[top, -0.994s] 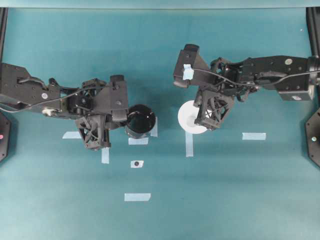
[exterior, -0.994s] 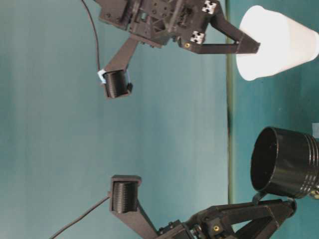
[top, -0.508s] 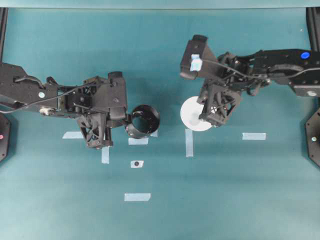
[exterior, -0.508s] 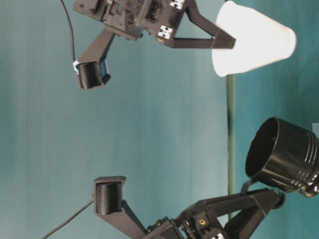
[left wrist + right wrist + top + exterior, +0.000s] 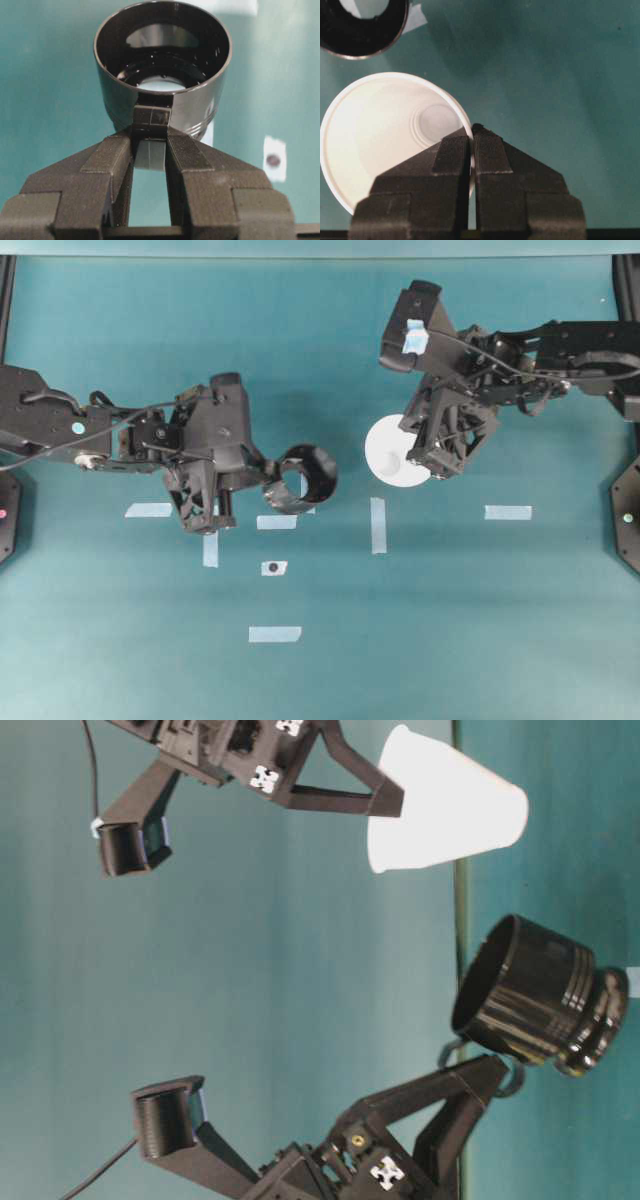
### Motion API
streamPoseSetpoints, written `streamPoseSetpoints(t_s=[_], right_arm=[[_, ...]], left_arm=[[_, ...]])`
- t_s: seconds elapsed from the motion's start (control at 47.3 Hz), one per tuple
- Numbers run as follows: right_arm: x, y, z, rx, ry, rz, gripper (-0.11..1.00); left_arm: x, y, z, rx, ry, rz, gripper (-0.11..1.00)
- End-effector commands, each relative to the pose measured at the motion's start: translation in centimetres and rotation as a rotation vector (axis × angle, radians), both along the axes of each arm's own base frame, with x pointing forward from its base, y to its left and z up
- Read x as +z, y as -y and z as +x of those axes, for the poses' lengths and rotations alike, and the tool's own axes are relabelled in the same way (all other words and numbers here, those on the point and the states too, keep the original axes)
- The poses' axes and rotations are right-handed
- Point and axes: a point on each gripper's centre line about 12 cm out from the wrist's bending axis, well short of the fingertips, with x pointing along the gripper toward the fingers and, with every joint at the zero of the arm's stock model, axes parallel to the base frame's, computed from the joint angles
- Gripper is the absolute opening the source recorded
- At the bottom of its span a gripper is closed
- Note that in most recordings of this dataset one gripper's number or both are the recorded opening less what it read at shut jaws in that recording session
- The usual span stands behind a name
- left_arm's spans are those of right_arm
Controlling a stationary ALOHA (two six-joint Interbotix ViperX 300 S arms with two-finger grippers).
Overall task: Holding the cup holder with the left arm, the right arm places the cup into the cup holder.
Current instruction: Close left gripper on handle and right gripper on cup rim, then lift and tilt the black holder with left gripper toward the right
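Glossy black cup holder (image 5: pixel 162 75) and white cup (image 5: pixel 390 135) both held clear of the teal worktop (image 5: pixel 450 620), side by side but apart.
Left end effector (image 5: pixel 150 150) pinches the holder's stubby handle; right end effector (image 5: pixel 471 142) is pressed onto the cup's rim. Overhead, the right arm (image 5: pixel 560 350) hides part of the cup; the holder is cut off in the right wrist view.

Robotics lab: teal mat (image 5: pixel 450 640), tape marks (image 5: pixel 275 634).
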Motion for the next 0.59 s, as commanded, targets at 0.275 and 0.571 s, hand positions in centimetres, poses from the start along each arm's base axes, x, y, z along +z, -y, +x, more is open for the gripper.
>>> streamPoseSetpoints(t_s=[0.275, 0.571], right_arm=[[3.5, 0.4, -1.0, -0.029, 0.101, -0.019, 0.03], [5.9, 0.1, -2.2, -0.038, 0.178, -0.025, 0.03]], left_arm=[[2.7, 0.0, 0.6, -0.003, 0.133, 0.012, 0.22], [3.0, 0.0, 0.6, -0.007, 0.223, 0.022, 0.22]])
